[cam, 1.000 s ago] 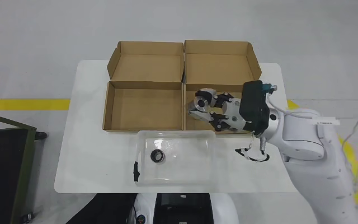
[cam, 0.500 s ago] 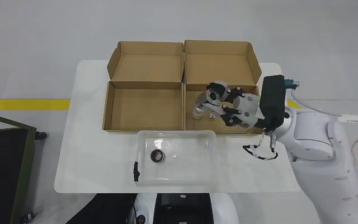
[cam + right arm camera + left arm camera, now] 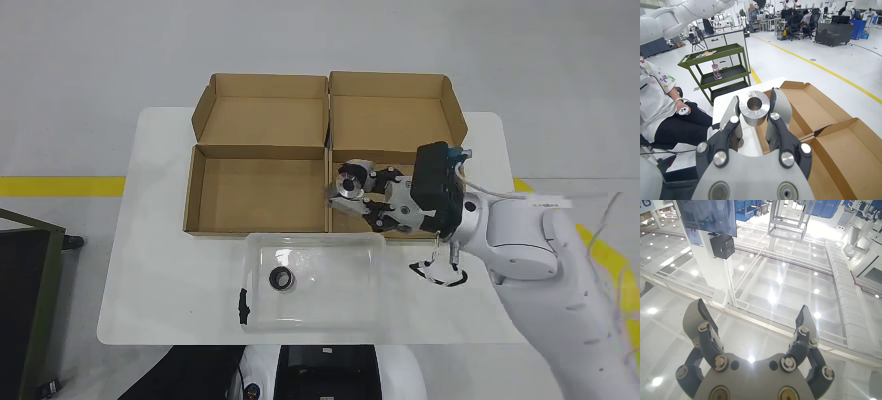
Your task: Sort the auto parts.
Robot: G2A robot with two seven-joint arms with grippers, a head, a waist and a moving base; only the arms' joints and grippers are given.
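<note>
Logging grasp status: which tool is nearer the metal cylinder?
Right. The right tool is shut on the metal cylinder; the left tool is open, empty, pointing at the ceiling.

The right gripper [image 3: 345, 190] holds a metal ring [image 3: 349, 180] over a cardboard box [image 3: 390, 157].

1. The right gripper [image 3: 754, 98], clamped on the metal cylinder [image 3: 349, 182], swings back toward the table's left edge.
2. It now hangs at the right box's [image 3: 390, 157] left wall.
</note>
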